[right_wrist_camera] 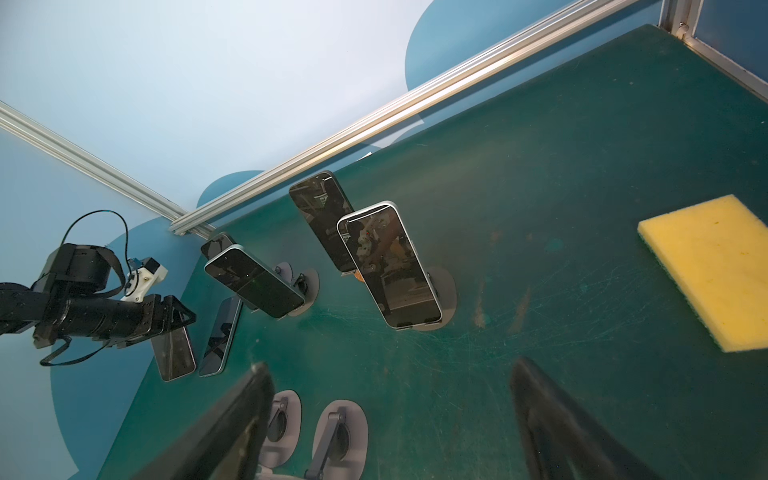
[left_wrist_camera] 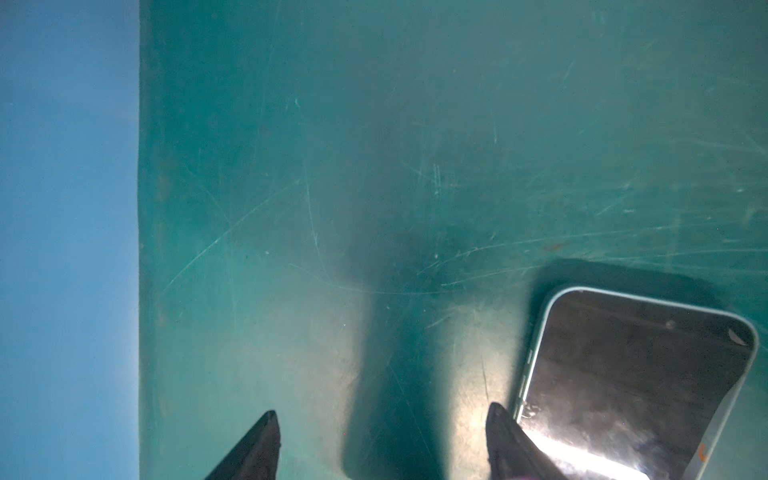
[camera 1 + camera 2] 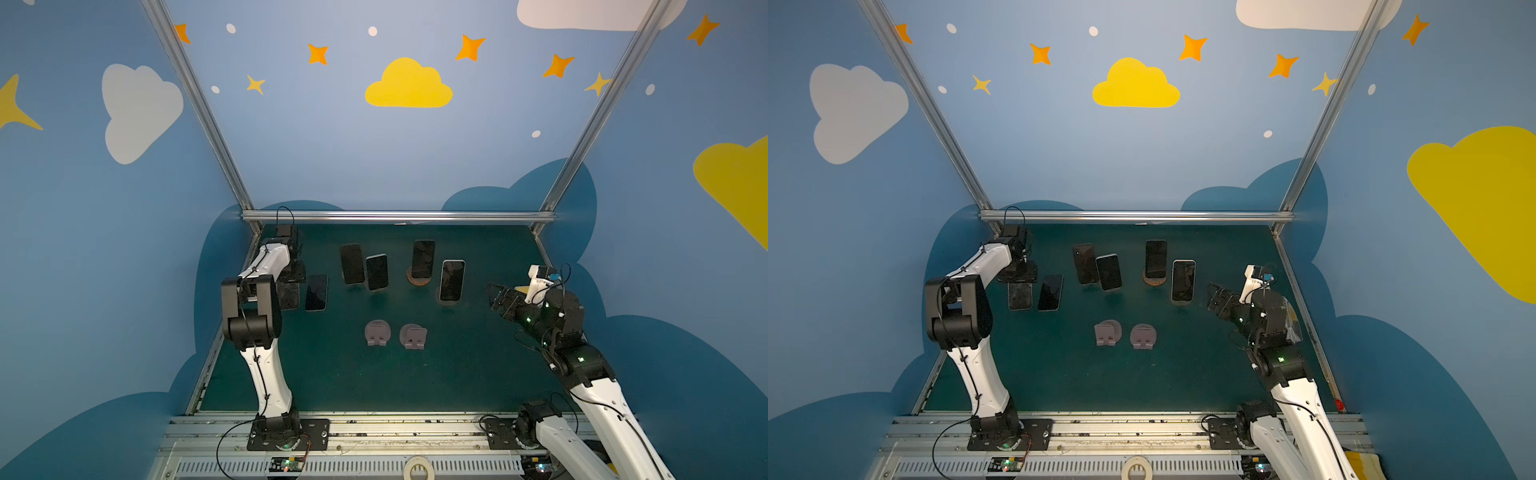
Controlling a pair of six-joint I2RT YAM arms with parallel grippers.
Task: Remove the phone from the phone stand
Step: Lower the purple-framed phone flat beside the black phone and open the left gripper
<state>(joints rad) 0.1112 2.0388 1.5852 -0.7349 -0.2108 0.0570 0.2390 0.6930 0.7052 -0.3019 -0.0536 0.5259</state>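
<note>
Several dark-screened phones stand upright on phone stands in a row at the back of the green mat; the nearest to my right gripper is a pale-rimmed phone [image 3: 452, 280] [image 1: 388, 266] on a grey phone stand [image 1: 444, 297]. Others are a phone [image 3: 423, 259] on a brown stand [image 3: 417, 280], and two more phones [image 3: 377, 272] [image 3: 352, 264]. My right gripper [image 3: 492, 297] [image 1: 390, 370] hovers open to the right of them, holding nothing. My left gripper [image 3: 293, 276] [image 2: 382, 415] is low over the back left mat, fingers apart, only mat between them.
Two phones lie flat at the left: a dark one [image 3: 289, 296] under the left gripper and a teal-rimmed one [image 3: 316, 292] [image 2: 636, 386]. Two empty grey stands [image 3: 377, 332] [image 3: 413, 336] sit mid-mat. A yellow sponge [image 1: 706, 270] lies at the right. Metal rails edge the mat.
</note>
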